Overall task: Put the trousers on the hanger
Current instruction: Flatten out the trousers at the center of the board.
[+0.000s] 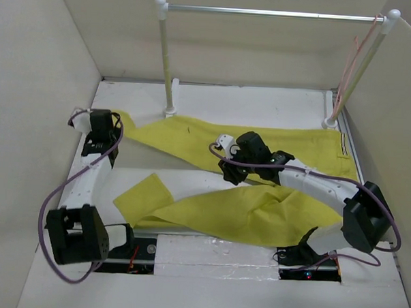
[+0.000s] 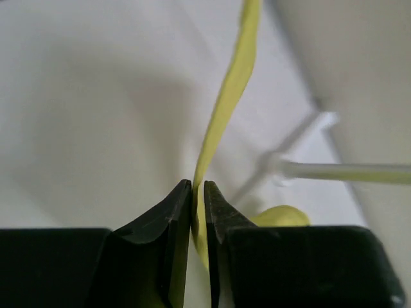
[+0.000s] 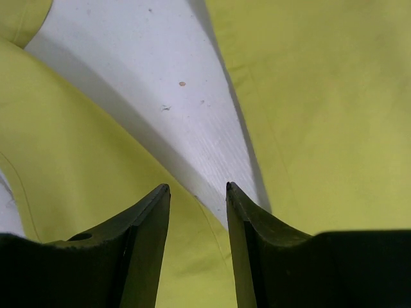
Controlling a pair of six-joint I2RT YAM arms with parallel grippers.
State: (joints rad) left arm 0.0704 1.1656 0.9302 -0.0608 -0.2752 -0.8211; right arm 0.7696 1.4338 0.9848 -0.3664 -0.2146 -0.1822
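The yellow trousers (image 1: 257, 214) lie spread on the table, waistband (image 1: 343, 146) at the right and both legs running left. My left gripper (image 1: 113, 123) is at the far-left end of the upper leg. In the left wrist view it (image 2: 198, 186) is shut on a thin edge of the yellow cloth (image 2: 225, 109), which rises out of the jaws. My right gripper (image 1: 226, 174) sits where the two legs part. It (image 3: 198, 187) is open just above the cloth (image 3: 321, 115), holding nothing. The pale pink hanger (image 1: 347, 71) hangs from the rail's right end.
A stand with two white posts (image 1: 162, 50) and a silver rail (image 1: 273, 14) rises at the back of the table. One of its posts (image 2: 347, 172) shows blurred in the left wrist view. Beige walls (image 1: 31, 85) close in the left, back and right sides.
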